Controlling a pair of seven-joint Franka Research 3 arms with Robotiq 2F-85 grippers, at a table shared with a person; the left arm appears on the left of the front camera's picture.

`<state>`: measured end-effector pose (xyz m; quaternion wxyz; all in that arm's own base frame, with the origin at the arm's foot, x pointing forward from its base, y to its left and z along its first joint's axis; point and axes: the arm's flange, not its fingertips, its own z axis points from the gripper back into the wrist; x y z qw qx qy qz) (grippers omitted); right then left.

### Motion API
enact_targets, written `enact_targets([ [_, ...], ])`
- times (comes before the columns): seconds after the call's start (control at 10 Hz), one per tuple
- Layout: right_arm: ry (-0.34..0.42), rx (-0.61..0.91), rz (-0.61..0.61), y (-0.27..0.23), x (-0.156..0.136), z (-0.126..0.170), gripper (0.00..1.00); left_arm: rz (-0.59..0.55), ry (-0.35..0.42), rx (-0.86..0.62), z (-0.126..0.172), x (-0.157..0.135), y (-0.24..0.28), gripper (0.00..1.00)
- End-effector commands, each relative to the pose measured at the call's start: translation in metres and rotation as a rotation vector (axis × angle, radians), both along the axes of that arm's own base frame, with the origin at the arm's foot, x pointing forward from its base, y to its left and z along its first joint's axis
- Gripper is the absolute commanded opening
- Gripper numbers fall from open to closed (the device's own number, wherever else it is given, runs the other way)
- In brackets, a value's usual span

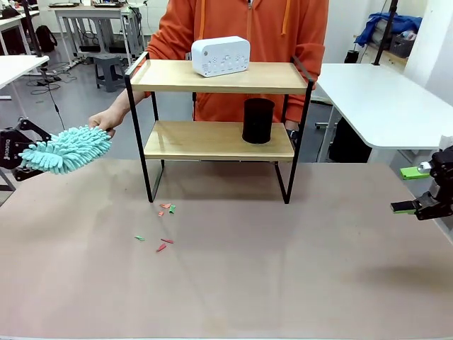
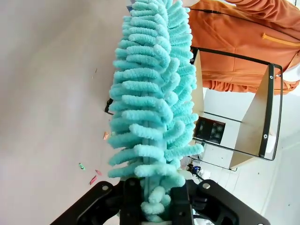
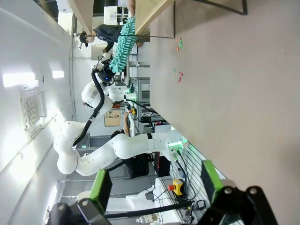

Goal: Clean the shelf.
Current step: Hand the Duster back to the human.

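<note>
Shelf point(image 1: 163, 76): stands upright at the far middle of the tabletop point(image 1: 297, 283), its four legs on the surface, just in front of a person in an orange hoodie point(image 1: 241, 21). Seems near the end of the task, judging by what lies around.

At the far left, left pincer point(image 2: 157, 202) with the base of a turquoise fluffy duster point(image 1: 65, 150) between its two fingers; impossible to tell whether clamped on it or only standing around it. The duster is in the air, well left of the shelf and not touching either board. At the duster's other end, the person's hand point(image 1: 105, 122), touching it or very near.

Next, in front of the shelf's left legs, small red and green scraps point(image 1: 164, 227) spread on the tabletop, perhaps swept off the shelf. No dirt to see on the two boards themselves. On the upper board a white box-like device point(image 1: 221, 56), on the lower board a black cylinder point(image 1: 258, 120); both probably in the way of a full wipe.

At the far right, right pincer point(image 1: 410, 190) well above the tabletop edge, jaws wide apart, nothing between the green pads.

About the surface: a matt, brownish-grey cover, flat, bare except for the scraps and the shelf. About the room: a white table point(image 1: 18, 67) behind at the left with chairs and cables, another white table point(image 1: 382, 92) at the right with blue cloth far behind, grey floor, bright light.
</note>
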<state>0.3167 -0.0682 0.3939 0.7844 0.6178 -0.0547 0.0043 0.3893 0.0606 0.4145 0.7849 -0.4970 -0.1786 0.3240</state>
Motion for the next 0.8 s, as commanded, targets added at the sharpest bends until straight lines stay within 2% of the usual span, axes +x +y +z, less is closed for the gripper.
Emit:
enact_targets([
  [0.0,0.006,-0.006,0.013,-0.003,0.000,0.004,1.00,-0.016,-0.001,0.034,0.002,-0.001,-0.003,0.75],
  [0.1,0.006,-0.006,0.013,-0.003,0.000,0.004,1.00,-0.032,-0.039,0.028,0.005,-0.003,-0.006,0.84],
  [0.2,0.006,-0.006,0.013,-0.003,0.000,0.004,1.00,-0.040,-0.076,0.022,0.010,-0.005,-0.008,1.00],
  [0.4,0.006,-0.006,0.013,-0.003,0.000,0.004,1.00,-0.148,-0.149,-0.055,0.016,-0.006,-0.016,1.00],
  [0.6,0.006,-0.006,0.013,-0.003,0.000,0.004,1.00,-0.436,-0.243,-0.219,0.013,-0.004,-0.047,1.00],
  [0.7,0.006,-0.006,0.013,-0.003,0.000,0.004,1.00,-0.572,-0.244,-0.317,0.009,-0.002,-0.061,1.00],
])
